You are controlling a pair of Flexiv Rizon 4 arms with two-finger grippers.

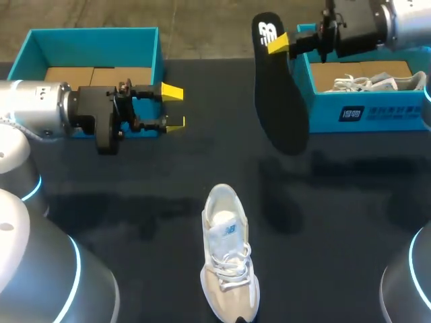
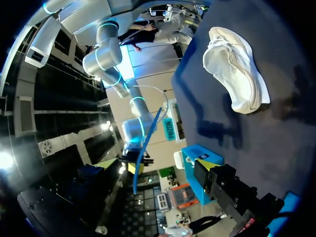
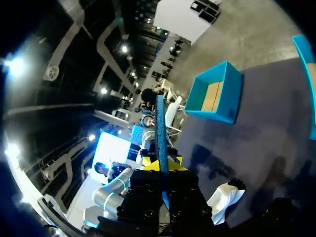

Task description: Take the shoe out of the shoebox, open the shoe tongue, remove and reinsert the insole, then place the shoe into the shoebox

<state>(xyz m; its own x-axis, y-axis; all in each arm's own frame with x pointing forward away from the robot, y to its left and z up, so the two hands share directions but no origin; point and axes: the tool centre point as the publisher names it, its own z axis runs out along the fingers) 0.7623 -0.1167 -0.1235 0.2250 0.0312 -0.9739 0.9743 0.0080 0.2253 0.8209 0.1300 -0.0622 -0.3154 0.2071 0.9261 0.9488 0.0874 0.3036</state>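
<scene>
1. Head view:
   - Left gripper (image 1: 173,108) hovers at 9–10 o'clock over the table (image 1: 135,202), just in front of the left box (image 1: 94,40). Its fingers are spread wide with nothing between them.
   - The left box sits at 10–11 o'clock; only its cardboard floor shows.
   - Right gripper (image 1: 277,44) is at 1 o'clock, clamped on the top end of the black insole (image 1: 279,101).
   - The insole hangs down, its wide end lowest, beside the left wall of the right box (image 1: 367,111).
   - The right box sits at 2 o'clock and holds a white second shoe (image 1: 370,82) with loose laces.
   - Shoe (image 1: 229,262) lies at 6 o'clock on the table, upright on its sole, heel to 12 and toe to 6. It is well apart from both grippers.

2. Left wrist view:
   - The shoe (image 2: 237,74) is ahead on the dark table, lying alone.
   - The insole (image 2: 147,140) shows edge-on as a thin blue strip, held in the right gripper's yellow tips (image 2: 132,165) off past the table edge.
   - The gripper's own black body hides part of the teal box beside it.

3. Right wrist view:
   - The insole (image 3: 160,128) stands edge-on between this gripper's yellow tips, pinched from both sides, and splits the scene ahead.
   - The left box (image 3: 217,91) is far ahead across the table.
   - The shoe (image 3: 224,197) is beside and under the gripper, partly hidden by its body.
</scene>
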